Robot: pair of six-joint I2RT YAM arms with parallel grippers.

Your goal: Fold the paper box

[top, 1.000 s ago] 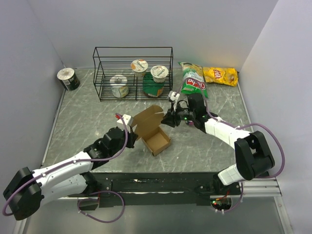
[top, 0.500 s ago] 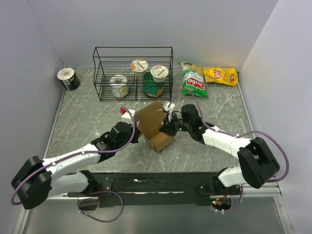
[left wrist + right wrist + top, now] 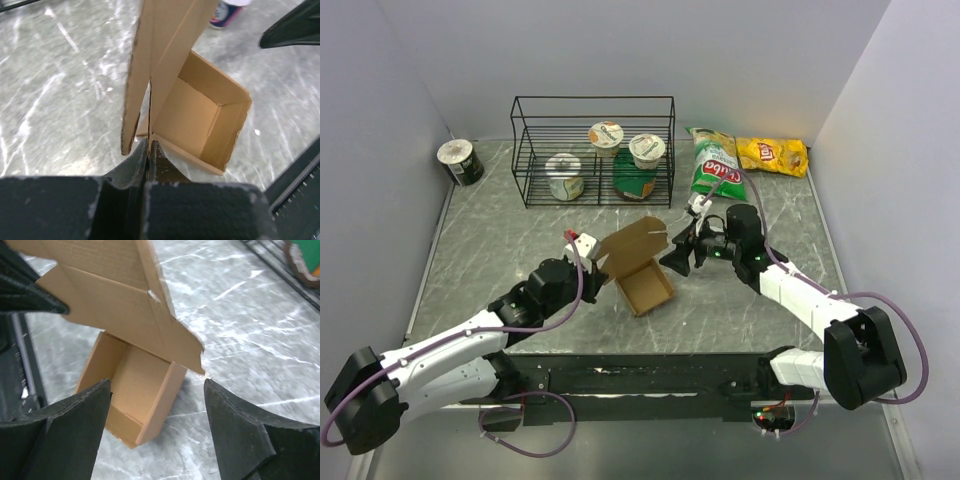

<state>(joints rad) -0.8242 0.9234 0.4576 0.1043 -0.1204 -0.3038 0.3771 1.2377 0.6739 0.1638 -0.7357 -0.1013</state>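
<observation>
Left end effector (image 3: 149,146) clamped on box (image 3: 646,290) at lid (image 3: 632,243) edge, holding lid upright; right end effector (image 3: 680,256) apart beside lid, likely poised to push.

Black wire rack (image 3: 592,150) at the back of the marble counter (image 3: 490,250), three foil-topped cups inside: one left (image 3: 564,176), two right (image 3: 606,136) (image 3: 647,150), a green tub (image 3: 635,183) before that pair. Right of it, a green bag (image 3: 717,168), with a yellow bag (image 3: 772,155) just beside. Far-left corner: a dark tin (image 3: 460,161).
</observation>
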